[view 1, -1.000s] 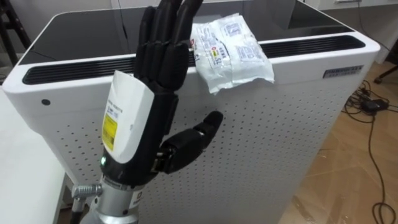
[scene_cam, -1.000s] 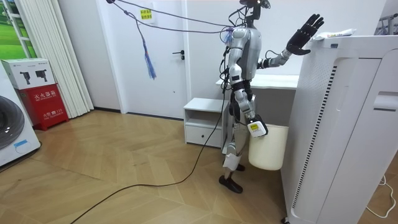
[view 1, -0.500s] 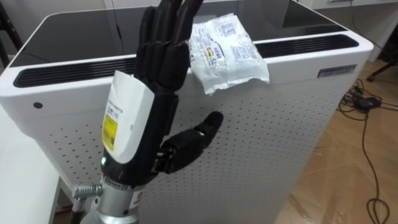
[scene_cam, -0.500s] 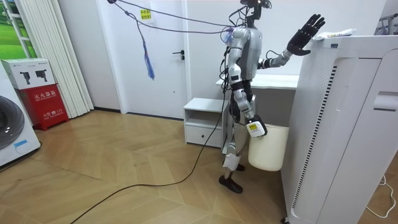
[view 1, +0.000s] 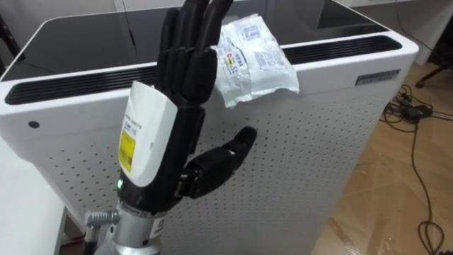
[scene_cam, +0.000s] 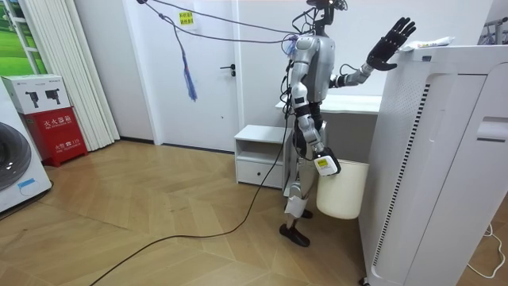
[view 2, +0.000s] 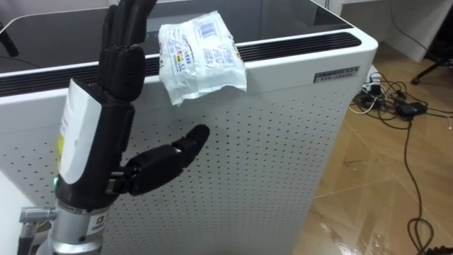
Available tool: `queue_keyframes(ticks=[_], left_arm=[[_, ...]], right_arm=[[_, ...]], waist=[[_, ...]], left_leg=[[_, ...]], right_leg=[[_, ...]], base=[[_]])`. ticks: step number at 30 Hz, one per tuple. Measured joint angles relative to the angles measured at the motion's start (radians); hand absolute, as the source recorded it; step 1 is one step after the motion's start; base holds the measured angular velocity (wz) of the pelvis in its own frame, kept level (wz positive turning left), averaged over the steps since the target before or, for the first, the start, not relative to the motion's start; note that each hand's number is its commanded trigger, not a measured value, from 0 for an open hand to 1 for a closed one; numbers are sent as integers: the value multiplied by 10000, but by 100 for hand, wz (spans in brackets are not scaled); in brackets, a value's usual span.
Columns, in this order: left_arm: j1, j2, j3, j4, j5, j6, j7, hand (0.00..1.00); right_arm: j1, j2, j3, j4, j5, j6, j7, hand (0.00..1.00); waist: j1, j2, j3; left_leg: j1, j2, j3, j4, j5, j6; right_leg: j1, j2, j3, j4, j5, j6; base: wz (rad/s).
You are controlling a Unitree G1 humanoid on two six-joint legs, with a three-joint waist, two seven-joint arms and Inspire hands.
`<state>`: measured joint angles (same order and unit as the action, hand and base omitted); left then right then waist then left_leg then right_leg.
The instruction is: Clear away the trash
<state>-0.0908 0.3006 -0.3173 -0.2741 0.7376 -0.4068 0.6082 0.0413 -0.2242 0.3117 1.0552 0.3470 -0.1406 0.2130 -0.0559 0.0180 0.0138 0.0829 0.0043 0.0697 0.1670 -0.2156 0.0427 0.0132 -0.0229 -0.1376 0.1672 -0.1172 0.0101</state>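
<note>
The top of the eye view cuts off the fingertips of my left hand, and its fingers hide the left end of the packet. The packet overhangs the front edge of the white unit, just behind that raised hand, which is spread flat and empty. Cables cross the floor. My right hand holds a bin.
</note>
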Motion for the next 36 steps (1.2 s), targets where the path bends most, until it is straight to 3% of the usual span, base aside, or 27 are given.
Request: queue_keyframes(ticks=[7,16,25,34,35,36], left_arm=[[0,2,0,-1,1,4,-19,0],[0,31,0,8,-4,18,-24,0],[0,107,-1,187,-3,401,-86,0],[-34,106,10,241,10,658,-313,0],[-60,106,10,241,11,705,-313,8],[-75,106,10,241,11,729,-313,57]], right_arm=[[4,108,-17,-6,-3,0,55,100],[6,121,-20,-10,-2,1,81,100],[11,101,-210,-77,-27,124,98,100],[11,106,-217,-74,-28,266,101,100],[13,109,-217,-71,-28,324,101,100],[17,110,-217,-71,-28,334,101,100]], waist=[[-232,6,-4],[-236,5,-4],[-243,118,-69],[-252,155,-42],[-253,160,-37],[-253,161,-33]], left_leg=[[0,-6,-45,14,0,0],[7,-8,-36,27,1,1],[8,-4,-38,10,0,1],[3,-2,-31,14,0,1],[0,-1,-31,11,0,1],[-3,-1,-29,10,0,1]], right_leg=[[5,0,4,1,0,0],[3,-6,10,5,0,1],[-2,-2,15,10,0,1],[0,-1,13,27,0,0],[4,1,14,28,0,0],[6,2,14,27,0,0]], base=[[0],[0],[0],[0],[0],[0]])
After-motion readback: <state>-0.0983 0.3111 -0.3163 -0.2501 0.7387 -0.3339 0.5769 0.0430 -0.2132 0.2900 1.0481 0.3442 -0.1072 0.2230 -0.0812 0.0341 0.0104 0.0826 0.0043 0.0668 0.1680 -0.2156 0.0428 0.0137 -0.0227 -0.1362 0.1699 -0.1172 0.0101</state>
